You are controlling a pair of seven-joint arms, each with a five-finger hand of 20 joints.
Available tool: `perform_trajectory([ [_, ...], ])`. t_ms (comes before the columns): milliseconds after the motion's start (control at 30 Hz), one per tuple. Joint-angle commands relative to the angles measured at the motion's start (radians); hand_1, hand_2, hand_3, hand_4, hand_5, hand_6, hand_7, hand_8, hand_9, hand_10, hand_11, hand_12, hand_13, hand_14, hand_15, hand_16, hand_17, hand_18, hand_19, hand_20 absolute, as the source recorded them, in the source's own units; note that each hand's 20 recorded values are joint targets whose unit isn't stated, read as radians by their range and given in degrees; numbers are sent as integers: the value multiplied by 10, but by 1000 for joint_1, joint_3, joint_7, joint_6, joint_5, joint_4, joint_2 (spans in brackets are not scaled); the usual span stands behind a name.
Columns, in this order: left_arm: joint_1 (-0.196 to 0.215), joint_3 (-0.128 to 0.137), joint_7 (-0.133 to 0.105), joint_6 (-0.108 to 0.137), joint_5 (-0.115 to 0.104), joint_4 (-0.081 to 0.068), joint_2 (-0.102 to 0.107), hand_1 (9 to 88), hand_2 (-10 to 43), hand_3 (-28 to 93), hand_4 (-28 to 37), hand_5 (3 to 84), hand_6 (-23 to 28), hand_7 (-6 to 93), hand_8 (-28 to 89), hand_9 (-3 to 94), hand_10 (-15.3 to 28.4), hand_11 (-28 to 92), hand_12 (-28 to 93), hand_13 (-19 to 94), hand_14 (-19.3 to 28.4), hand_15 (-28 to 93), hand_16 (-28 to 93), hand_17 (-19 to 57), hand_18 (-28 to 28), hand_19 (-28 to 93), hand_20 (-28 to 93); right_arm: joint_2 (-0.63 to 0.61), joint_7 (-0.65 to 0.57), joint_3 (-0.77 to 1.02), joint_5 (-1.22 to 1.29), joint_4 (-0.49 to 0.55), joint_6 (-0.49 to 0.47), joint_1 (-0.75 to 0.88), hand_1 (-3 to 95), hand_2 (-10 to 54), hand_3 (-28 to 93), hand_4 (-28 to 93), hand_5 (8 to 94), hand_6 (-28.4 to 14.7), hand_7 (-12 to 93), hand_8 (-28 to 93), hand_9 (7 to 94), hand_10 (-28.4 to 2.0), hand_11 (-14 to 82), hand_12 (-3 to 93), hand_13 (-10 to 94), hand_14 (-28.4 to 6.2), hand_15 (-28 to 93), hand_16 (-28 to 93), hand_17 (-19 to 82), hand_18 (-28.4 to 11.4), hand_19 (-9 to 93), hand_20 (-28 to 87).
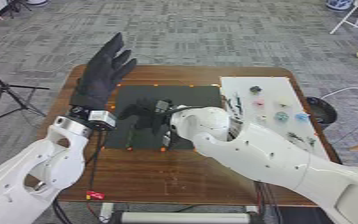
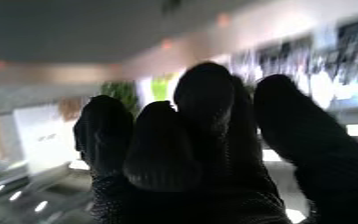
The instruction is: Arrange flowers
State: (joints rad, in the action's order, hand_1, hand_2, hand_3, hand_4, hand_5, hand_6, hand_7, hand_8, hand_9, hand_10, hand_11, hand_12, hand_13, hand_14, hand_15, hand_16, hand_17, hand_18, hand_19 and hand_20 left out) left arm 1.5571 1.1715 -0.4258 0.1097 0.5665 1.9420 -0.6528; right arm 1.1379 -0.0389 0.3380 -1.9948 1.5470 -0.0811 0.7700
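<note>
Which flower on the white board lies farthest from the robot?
The dark flower, near the board's far edge; the pink flower and the others lie closer.

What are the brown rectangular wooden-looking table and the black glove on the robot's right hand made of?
The table looks like wood, brown and slightly shiny. The glove seems to be dull fabric, perhaps knitted, with tiny bumps.

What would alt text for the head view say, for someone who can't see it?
A robot's right hand is over a black mat on a brown table, left of a white sheet with small flowers. The left hand is raised, fingers open, at the table's left side.
</note>
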Motion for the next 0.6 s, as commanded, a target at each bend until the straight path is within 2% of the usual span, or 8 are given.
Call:
perform_trajectory([
  [33,140,88,9,23,1,35,-21,284,-89,664,-251,231,-7,280,-156,177,66,252,174,203,91,224,45,-43,163,380,87,-324,-176,217,58,163,313,179,207,-90,862,-275,491,0,162,-107,684,-130,376,281,702,-112,839,285,365,-246,932,565],
  [100,168,105,13,28,0,41,-28,288,-87,672,-251,240,6,278,-150,175,83,257,169,180,122,244,38,-63,172,393,86,-375,-258,376,-11,207,290,284,236,-95,787,-282,505,-15,187,-108,628,-132,348,273,663,-119,836,278,329,-242,918,540],
  [200,167,100,23,23,1,36,-36,292,-83,670,-247,251,18,247,-129,173,99,245,167,167,138,260,24,-71,176,396,84,-456,-404,592,-46,290,297,459,323,-95,629,-283,484,-33,220,-104,555,-140,356,272,609,-125,827,270,300,-236,890,531],
  [300,177,107,23,29,0,39,-40,293,-80,669,-242,254,23,234,-121,172,106,239,168,159,144,261,19,-75,178,396,84,-531,-511,765,-116,355,273,621,365,-95,555,-283,449,-54,300,-102,502,-152,389,297,555,-137,820,278,286,-228,880,529],
  [333,179,110,24,27,3,40,-38,293,-80,669,-240,256,24,230,-118,172,108,237,169,158,144,260,19,-76,179,396,84,-554,-543,823,-125,383,265,684,380,-95,524,-283,445,-57,347,-109,488,-158,440,322,552,-137,818,283,285,-227,878,528],
  [433,188,119,19,30,0,44,-32,294,-78,666,-237,259,28,218,-110,171,109,234,173,156,145,257,19,-77,179,396,83,-596,-621,980,-205,457,224,874,380,-95,517,-283,459,-59,414,-135,494,-156,503,342,567,-132,831,286,296,-223,893,531],
  [500,192,122,20,33,-1,45,-32,294,-78,665,-235,260,28,214,-106,171,110,232,174,156,145,257,19,-77,179,396,83,-607,-657,1073,-209,501,171,982,398,-95,487,-283,492,-55,398,-132,531,-149,510,343,592,-126,833,294,316,-222,914,548],
  [600,194,124,20,34,-2,44,-31,295,-75,661,-233,261,29,209,-102,171,111,228,176,156,146,256,20,-77,179,396,84,-615,-690,1165,-220,537,149,1106,409,-95,468,-283,519,-52,387,-124,555,-148,512,346,603,-123,832,300,324,-220,926,542],
])
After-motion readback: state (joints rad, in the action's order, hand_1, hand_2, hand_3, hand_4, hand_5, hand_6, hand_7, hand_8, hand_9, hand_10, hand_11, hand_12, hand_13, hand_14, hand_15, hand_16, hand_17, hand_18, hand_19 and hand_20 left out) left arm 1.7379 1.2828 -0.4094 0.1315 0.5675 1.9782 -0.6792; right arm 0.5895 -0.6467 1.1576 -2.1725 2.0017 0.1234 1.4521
